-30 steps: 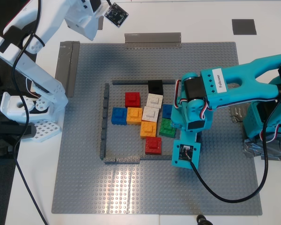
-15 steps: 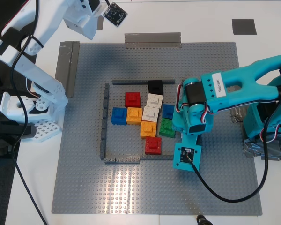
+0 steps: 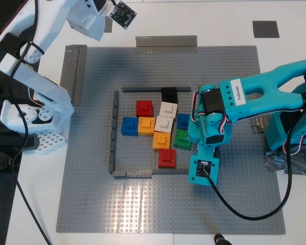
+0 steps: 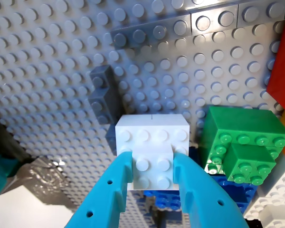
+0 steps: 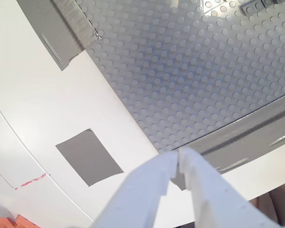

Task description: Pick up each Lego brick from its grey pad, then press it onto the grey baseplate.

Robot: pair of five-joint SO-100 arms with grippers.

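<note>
The grey baseplate (image 3: 158,204) lay on a white table (image 3: 35,204), tape strips (image 3: 167,43) along its edges. One grey pad (image 3: 265,29) sat beyond a far corner. The first gripper (image 4: 152,175) gripped a white brick (image 4: 152,152) over the plate, beside a green brick (image 4: 237,142). The second gripper (image 5: 178,166) hung closed and empty near another pad (image 5: 88,156). Since half a second before, little had changed; the white arm (image 3: 66,20) had shifted slightly.
</note>
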